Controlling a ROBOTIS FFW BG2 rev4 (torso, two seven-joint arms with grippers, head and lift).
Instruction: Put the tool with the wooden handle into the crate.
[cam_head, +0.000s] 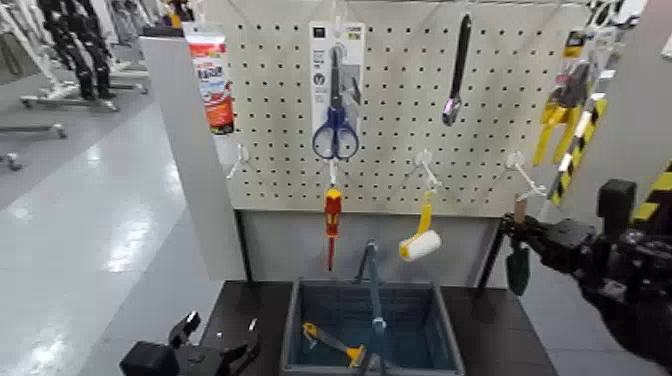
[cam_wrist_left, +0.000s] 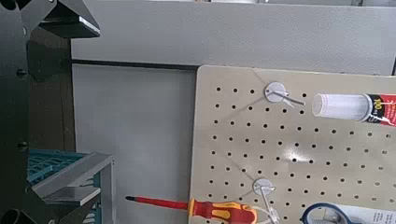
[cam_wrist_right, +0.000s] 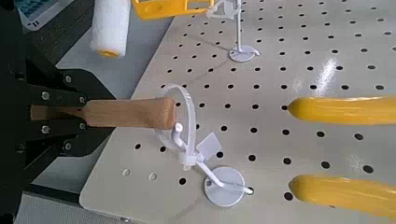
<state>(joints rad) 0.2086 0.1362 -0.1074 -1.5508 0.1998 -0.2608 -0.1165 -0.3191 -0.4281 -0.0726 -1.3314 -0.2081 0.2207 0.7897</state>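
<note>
The trowel (cam_head: 518, 268) hangs at the right edge of the pegboard, dark blade pointing down. My right gripper (cam_head: 524, 236) is shut on its wooden handle. In the right wrist view the pale handle (cam_wrist_right: 131, 114) lies between the black jaws of my gripper (cam_wrist_right: 91, 114), and its end sits inside a white hook loop (cam_wrist_right: 184, 126). The dark blue-grey crate (cam_head: 300, 330) stands on the table below the board, its thin upright handle (cam_head: 373, 285) rising from the middle. My left gripper (cam_head: 212, 348) rests open and empty at the lower left, beside the crate.
On the pegboard (cam_head: 400, 90) hang blue scissors (cam_head: 335, 135), a red-and-yellow screwdriver (cam_head: 332, 222), a yellow-handled paint roller (cam_head: 420, 243), a black tool (cam_head: 457, 70) and yellow tools (cam_head: 555, 115). A yellow-handled tool (cam_head: 335, 345) lies in the crate. The screwdriver also shows in the left wrist view (cam_wrist_left: 201, 208).
</note>
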